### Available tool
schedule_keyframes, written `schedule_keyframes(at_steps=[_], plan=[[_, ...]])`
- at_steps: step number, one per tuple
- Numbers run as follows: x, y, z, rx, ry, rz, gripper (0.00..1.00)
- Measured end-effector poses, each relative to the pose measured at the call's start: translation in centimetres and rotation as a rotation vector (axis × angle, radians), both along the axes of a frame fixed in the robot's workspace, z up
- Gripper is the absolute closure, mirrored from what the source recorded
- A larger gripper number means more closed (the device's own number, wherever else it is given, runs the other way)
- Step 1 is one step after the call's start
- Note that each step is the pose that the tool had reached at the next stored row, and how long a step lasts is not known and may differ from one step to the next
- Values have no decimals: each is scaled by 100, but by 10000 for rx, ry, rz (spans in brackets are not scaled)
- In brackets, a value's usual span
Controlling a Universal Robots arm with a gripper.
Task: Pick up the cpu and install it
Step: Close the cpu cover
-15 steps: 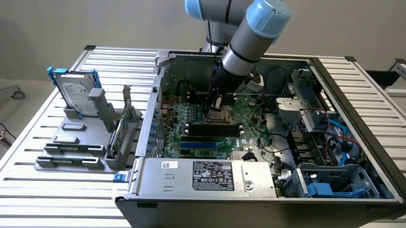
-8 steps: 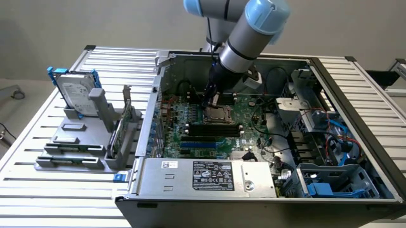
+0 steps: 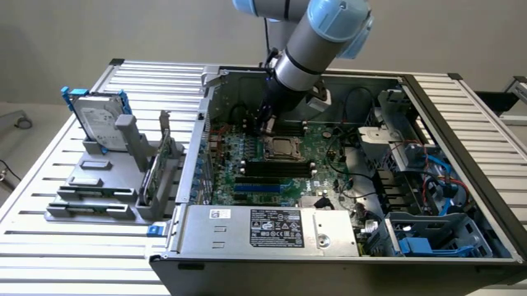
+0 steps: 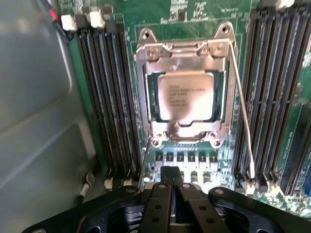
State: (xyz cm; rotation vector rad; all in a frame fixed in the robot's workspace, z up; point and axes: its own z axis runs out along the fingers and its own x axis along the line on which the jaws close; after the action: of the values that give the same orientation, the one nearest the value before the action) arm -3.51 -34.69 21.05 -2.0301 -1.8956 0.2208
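Wrist view: shows the cpu point(image 4: 184, 95) lying flat inside the socket point(image 4: 183, 130), silvery top up with faint print across it, ringed by the socket's metal frame. Shows a thin wire lever point(image 4: 241, 111) running along one side of the socket, free end down near the green board point(image 4: 146, 14); cannot tell whether latched. Shows rows of long black memory slots point(image 4: 109, 97) flanking the socket on both sides. Shows the claw point(image 4: 173, 175) just beside the socket, black fingers point(image 4: 163, 194) pressed together with nothing between them. Stands clear of the cpu; cannot tell whether touching the board.

Exterior view: shows the same cpu point(image 3: 286, 148) in the socket near the middle of the open computer case point(image 3: 203, 105). Shows the arm point(image 3: 317, 43) reaching down from above, with the claw point(image 3: 268, 125) low over the board, just to the left of the socket. Shows a silver power box point(image 3: 272, 228) inside the case on the near side of the socket. Shows a hard drive point(image 3: 97, 123) with blue rails standing upright in a grey rack point(image 3: 91, 197), outside the case and well apart from the socket, toward the exterior view's left, on a slatted metal table point(image 3: 49, 259).
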Motion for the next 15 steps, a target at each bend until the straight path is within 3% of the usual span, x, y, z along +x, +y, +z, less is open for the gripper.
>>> schedule_keyframes(at_steps=[11, 13, 15], plan=[[-136, 0, 45, 406, 81, -91, 89], [-153, 0, 54, 495, 92, -108, 89], [-168, 0, 65, 625, 110, -117, 89]])
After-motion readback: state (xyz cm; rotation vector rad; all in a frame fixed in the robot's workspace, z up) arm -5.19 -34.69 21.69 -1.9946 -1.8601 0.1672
